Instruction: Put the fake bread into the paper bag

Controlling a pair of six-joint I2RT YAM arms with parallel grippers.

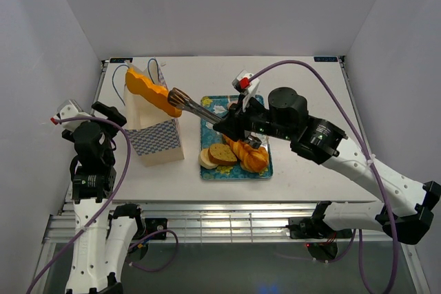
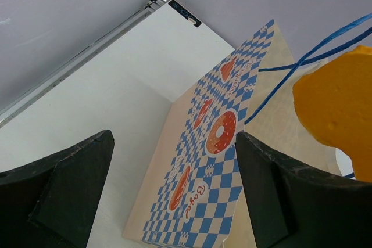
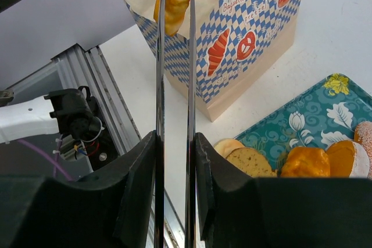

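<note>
The right jaws are closed narrowly on the handles of the metal tongs (image 1: pixel 196 107), whose tips pinch a long orange bread (image 1: pixel 147 89) — it hangs tilted above the open mouth of the paper bag (image 1: pixel 157 139), not yet inside. The bag stands upright on the white worktop (image 1: pixel 296 80), just left of the teal tray (image 1: pixel 215 107), where the other breads (image 1: pixel 238 153) lie. The left jaws stand wide apart beside the bag — gripping nothing.
</note>
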